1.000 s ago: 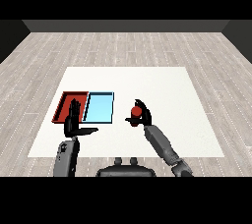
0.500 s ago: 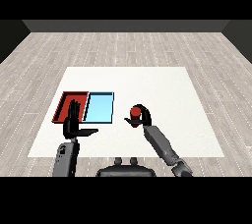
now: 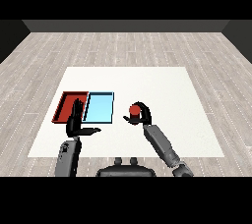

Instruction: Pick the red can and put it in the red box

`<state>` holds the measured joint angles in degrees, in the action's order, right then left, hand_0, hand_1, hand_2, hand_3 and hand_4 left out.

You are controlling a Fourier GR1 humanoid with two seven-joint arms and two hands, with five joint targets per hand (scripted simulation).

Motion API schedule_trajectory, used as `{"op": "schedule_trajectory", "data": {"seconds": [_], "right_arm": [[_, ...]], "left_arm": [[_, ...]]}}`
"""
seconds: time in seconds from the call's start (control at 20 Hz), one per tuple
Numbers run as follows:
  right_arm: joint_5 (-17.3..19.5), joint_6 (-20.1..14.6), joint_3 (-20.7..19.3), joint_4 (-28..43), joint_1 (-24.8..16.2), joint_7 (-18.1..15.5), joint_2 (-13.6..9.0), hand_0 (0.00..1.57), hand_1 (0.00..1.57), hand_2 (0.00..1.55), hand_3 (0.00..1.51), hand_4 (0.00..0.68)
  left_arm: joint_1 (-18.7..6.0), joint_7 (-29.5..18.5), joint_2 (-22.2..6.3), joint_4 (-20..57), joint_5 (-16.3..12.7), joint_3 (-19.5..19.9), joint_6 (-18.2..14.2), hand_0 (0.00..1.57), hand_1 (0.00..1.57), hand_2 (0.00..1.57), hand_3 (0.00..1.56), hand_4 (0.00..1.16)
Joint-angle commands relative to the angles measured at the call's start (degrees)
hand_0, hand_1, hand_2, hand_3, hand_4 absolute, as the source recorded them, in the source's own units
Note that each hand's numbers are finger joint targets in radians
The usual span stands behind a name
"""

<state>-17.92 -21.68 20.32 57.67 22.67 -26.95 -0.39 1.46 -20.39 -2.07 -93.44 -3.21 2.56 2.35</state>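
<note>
My right hand (image 3: pixel 141 114) sits out over the counter, right of its middle and toward the near edge, fingers and thumb curled round the red can (image 3: pixel 134 110). Its grey forearm runs back from the wrist to the near right. My left hand (image 3: pixel 77 121) stands over the near edge of the red box, fingers straight and pointing away from me, thumb stuck out sideways to the right, holding nothing. Its forearm rises almost straight from the near edge.
</note>
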Motion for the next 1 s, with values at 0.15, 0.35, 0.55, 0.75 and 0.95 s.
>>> {"op": "schedule_trajectory", "data": {"seconds": [0.15,0.35,0.55,0.75,0.95], "right_arm": [[2.39,-1.85,1.87,6.41,-1.75,0.77,0.38,1.45,1.45,1.45,1.41,0.647],[4.26,-2.7,1.9,13.37,-2.49,5.08,-0.66,1.43,1.43,1.45,1.42,0.653],[5.41,-1.07,-0.8,14.47,-1.73,7.17,0.16,1.42,1.42,1.44,1.42,0.652],[5.05,4.82,-7.01,8.78,1.64,5.7,0.3,1.42,1.42,1.44,1.42,0.652],[5.77,3.76,-5.23,16.39,1.19,10.49,-0.58,1.44,1.44,1.45,1.43,0.658]], "left_arm": [[-1.12,2.73,0.14,-0.46,2.82,-3.4,0.19,0.0,0.0,0.0,0.0,0.0],[-9.92,6.96,2.01,5.04,2.91,-5.99,-1.89,0.0,0.0,0.0,0.0,0.0],[-7.04,6.48,2.05,4.41,1.99,-12.6,-4.98,0.0,0.0,0.0,0.0,0.0],[-8.42,8.09,2.06,4.13,2.39,-12.67,-6.51,0.0,0.0,0.0,0.0,0.0],[-10.96,6.22,2.07,7.52,-0.3,-18.46,-9.14,0.0,0.0,0.0,0.0,0.0]]}}
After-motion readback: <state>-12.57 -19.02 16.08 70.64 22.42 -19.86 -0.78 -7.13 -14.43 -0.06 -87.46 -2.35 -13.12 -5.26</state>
